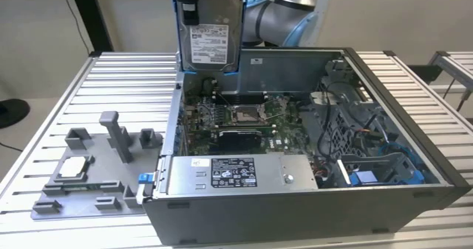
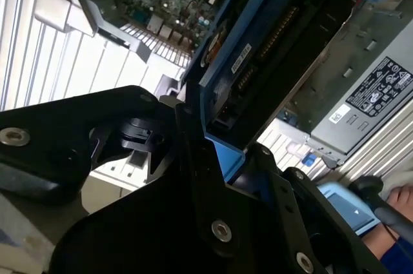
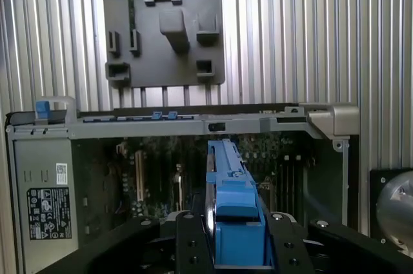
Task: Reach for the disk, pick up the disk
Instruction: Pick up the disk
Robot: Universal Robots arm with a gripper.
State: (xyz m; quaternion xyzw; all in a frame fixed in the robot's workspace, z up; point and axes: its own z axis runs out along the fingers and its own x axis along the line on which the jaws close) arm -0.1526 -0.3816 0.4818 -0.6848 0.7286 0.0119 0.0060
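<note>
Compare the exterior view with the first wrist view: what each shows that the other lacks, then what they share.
Exterior view's extra: the white label and the arm's grey joint. First wrist view's extra: the pincer, its black frame shut on the disk, seen edge-on. Shared: the disk held above the open computer case, the grey tray with its chip.

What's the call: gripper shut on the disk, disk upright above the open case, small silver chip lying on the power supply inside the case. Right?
One slip. The exterior view shows the small silver chip on the grey fixture beside the case, not on the power supply. The gripper does hold the disk upright above the case.
</note>
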